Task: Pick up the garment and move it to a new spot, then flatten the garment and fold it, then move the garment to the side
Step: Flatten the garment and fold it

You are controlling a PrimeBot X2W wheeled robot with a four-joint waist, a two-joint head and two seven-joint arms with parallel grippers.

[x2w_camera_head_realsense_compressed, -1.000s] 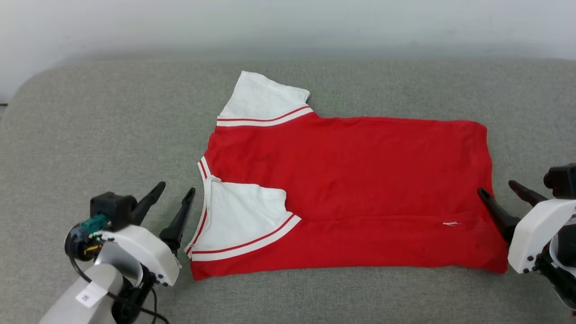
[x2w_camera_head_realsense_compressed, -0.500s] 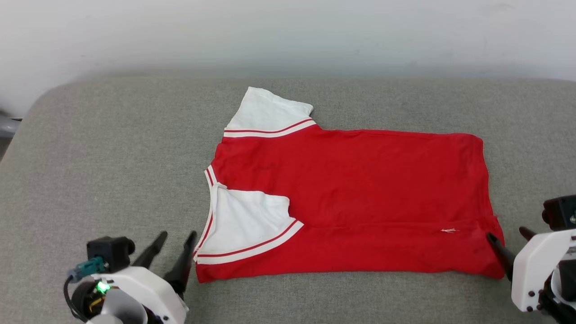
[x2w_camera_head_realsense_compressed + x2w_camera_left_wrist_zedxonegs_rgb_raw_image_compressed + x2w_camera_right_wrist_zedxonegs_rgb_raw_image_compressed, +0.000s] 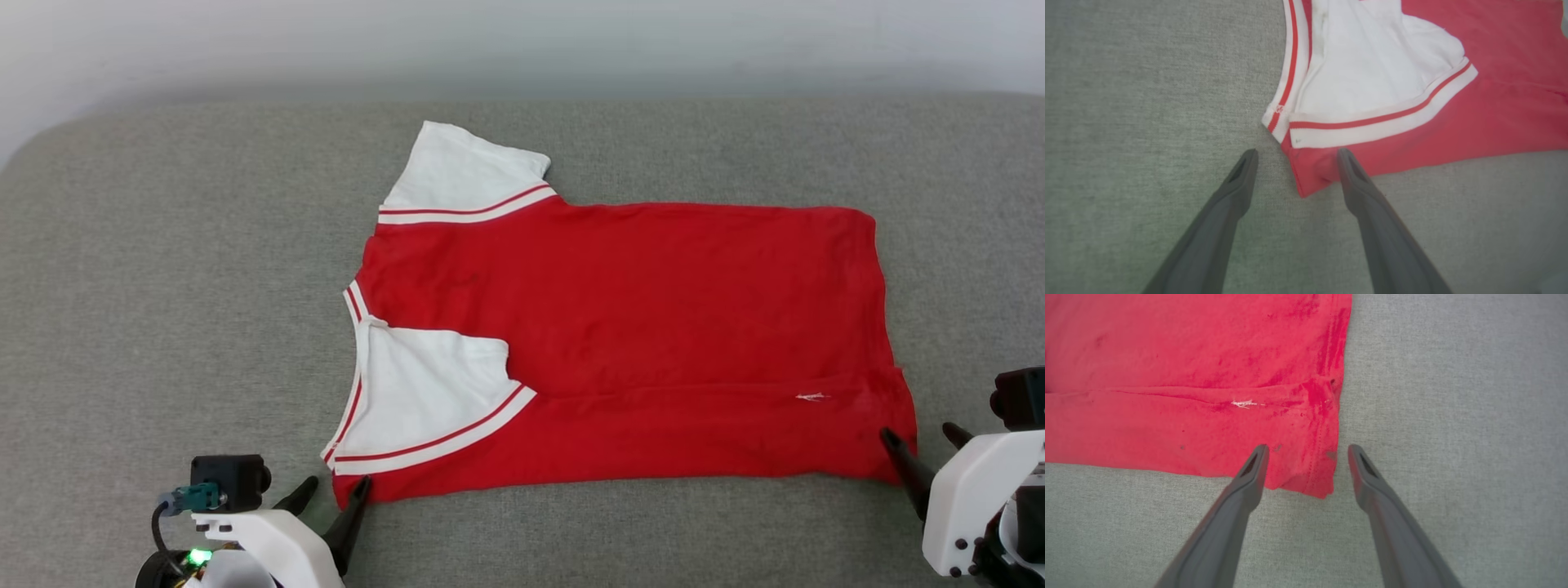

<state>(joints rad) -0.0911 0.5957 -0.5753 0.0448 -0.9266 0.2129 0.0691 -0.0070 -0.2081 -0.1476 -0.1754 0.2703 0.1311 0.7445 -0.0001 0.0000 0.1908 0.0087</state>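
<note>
Lying flat, the red, white-sleeved garment (image 3: 653, 327) has left gripper (image 3: 337, 484) and right gripper (image 3: 916, 430) released at its corners.

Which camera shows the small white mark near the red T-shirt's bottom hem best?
The right wrist view: the white mark sits close on a crease of the T-shirt. The head view shows the mark as a tiny fleck. The left wrist view looks at the shirt's collar end and folded sleeve.
</note>
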